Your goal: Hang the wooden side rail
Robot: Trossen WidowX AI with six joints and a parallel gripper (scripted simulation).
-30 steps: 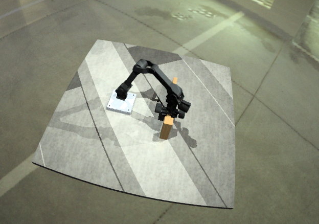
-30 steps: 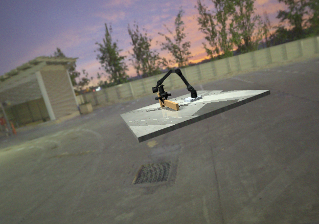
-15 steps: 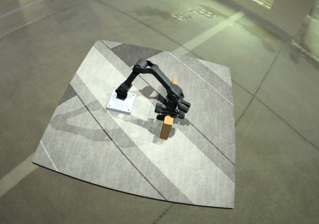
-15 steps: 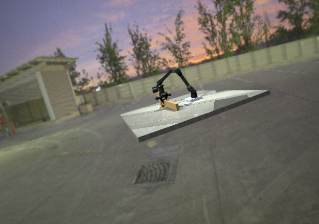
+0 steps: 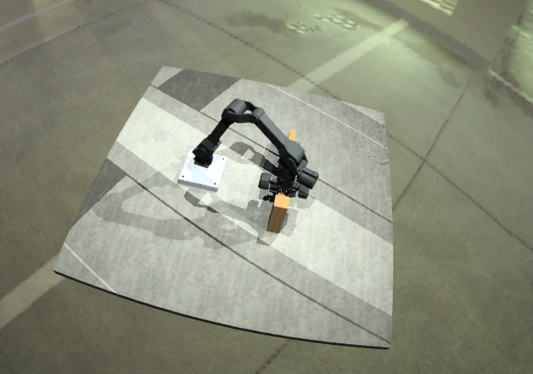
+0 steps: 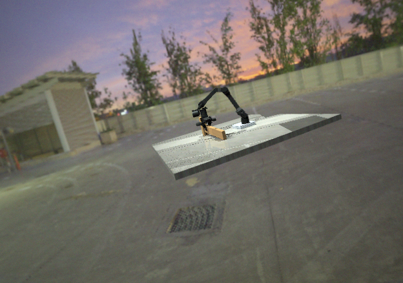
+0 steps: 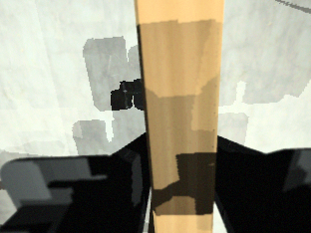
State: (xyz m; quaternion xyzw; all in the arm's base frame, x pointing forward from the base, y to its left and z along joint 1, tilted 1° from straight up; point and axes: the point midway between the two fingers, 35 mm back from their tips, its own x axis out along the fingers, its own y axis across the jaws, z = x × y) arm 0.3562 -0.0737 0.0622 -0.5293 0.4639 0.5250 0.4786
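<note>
The wooden side rail (image 5: 292, 135) (image 6: 216, 132) (image 7: 180, 65) is long and light orange. Its far end lies low at or near the table top; exact contact cannot be told. My gripper (image 5: 282, 190) (image 6: 205, 125) (image 7: 173, 133) is shut on the rail near its post end, one finger on each side, in the wrist view. The headboard post (image 5: 278, 214) (image 6: 204, 131) stands upright beside the gripper, at the rail's near end. The arm hides much of the rail in the top view. The hooks, the pins and the slot are not visible, so whether the hooks are seated cannot be told.
The arm's white base plate (image 5: 200, 176) (image 6: 239, 125) sits on the table (image 5: 172, 275) (image 6: 182, 170), left of the post in the top view. The arm arches from it over to the rail. Shadows fall around the post and rail.
</note>
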